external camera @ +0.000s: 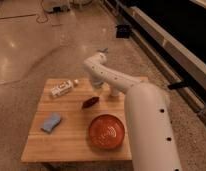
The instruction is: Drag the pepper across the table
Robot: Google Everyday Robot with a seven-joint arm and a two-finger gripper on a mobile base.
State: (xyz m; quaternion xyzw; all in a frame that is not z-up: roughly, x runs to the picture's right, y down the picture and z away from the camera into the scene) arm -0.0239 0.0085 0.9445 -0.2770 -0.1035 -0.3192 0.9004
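The pepper, small, dark red-brown and glossy, lies on the light wooden table near its middle. My white arm reaches in from the lower right and bends down over the far side of the table. The gripper hangs partly open just behind and slightly right of the pepper, low over the planks. It does not touch the pepper. Part of the wrist is hidden behind the arm's own links.
A round orange-red bowl sits at the front right of the table, close to the pepper. A blue sponge lies at the left, a white bottle at the far left corner. Polished floor surrounds the table; a dark wall runs at the right.
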